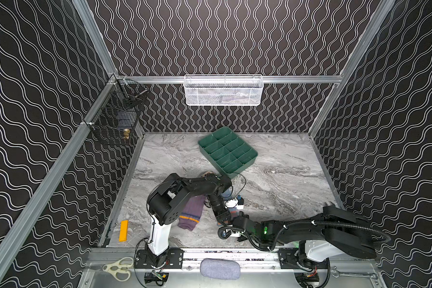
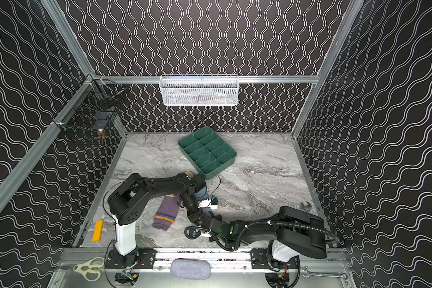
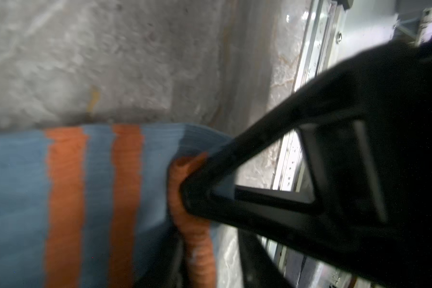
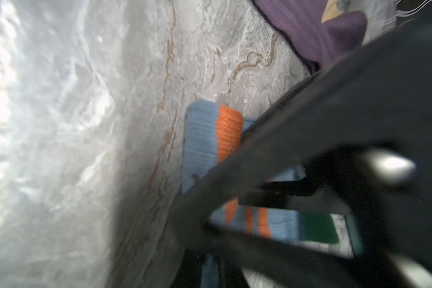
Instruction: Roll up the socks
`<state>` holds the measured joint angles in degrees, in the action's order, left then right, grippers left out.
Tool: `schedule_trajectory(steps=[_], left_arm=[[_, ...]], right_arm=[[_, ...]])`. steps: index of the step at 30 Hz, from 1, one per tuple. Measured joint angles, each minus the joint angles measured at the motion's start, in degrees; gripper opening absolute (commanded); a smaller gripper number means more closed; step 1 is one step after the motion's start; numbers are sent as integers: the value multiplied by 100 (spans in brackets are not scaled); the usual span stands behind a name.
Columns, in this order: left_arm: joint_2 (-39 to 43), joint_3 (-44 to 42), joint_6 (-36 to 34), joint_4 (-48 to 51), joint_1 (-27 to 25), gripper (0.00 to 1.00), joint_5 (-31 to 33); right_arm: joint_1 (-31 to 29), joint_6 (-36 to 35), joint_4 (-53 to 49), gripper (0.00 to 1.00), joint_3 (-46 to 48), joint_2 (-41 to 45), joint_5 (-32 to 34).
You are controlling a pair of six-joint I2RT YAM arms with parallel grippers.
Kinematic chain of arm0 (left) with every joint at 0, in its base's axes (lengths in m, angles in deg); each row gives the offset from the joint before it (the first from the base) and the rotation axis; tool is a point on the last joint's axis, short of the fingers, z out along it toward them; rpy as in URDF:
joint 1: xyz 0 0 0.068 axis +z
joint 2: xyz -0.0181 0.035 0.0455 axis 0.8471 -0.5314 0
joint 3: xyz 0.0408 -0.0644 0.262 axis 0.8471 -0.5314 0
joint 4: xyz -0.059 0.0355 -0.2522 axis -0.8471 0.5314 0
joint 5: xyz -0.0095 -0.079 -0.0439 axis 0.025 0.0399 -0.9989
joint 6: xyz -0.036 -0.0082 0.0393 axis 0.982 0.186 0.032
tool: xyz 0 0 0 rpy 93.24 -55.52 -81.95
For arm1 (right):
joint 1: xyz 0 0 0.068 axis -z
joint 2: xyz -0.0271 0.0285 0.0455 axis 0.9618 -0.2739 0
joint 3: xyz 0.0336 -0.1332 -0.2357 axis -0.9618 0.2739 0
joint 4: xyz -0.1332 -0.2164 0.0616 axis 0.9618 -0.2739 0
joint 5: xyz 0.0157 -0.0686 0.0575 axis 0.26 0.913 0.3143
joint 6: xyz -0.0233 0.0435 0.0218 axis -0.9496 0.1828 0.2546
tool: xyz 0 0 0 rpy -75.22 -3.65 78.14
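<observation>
Lying near the front middle of the marble worktop (image 1: 284, 179), the light blue sock (image 3: 97, 199) is largely hidden in both top views beneath the two wrists that meet above it; only a small blue patch is seen there. In the left wrist view its ribbed blue fabric with two orange stripes is spread flat, and its orange cuff is bunched against one black finger of the left pincer (image 1: 223, 219). Whether that pincer is spread or gripping cannot be told, since the picture is blurred and the second finger is barely shown. The right pincer (image 1: 235, 219) is pressed together, and in the right wrist view a folded blue-and-orange edge of the same sock is seen passing under its finger, apparently pinched there; a green patch of the sock is glimpsed through the finger's frame. The purple sock (image 1: 191, 212) is laid flat just beside the left arm, apart from both pincers, with its orange and navy stripes toward the front end. A green divided tray (image 1: 246, 164) is set farther back on the worktop.
</observation>
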<state>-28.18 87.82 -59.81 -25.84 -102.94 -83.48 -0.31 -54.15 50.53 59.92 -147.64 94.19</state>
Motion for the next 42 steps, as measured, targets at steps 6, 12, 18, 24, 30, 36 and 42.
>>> schedule_trajectory(steps=[6,12,18,24,30,36,42], left_arm=[[846,-254,44,-197,20,60,1176],[2437,-629,354,-540,177,60,2597],[5106,-1303,496,-1215,249,66,3932],[7051,-1327,-175,-1119,260,71,3508],[6701,-804,-1113,55,254,72,2649],[6216,-1283,-1635,308,-599,74,3091],[5248,-2059,-1641,-387,-2282,72,4264]], right_arm=[[-7,566,-973,0,-299,184,-446],[85,938,-1692,0,-505,321,-990],[577,1126,-2321,0,-852,254,-1947],[1154,1152,-2800,0,-1427,-293,-2857],[1731,1082,-3108,0,-1908,-876,-3768],[2103,892,-3228,0,-2264,-1475,-4452],[2371,776,-3261,0,-2343,-1746,-5040]])
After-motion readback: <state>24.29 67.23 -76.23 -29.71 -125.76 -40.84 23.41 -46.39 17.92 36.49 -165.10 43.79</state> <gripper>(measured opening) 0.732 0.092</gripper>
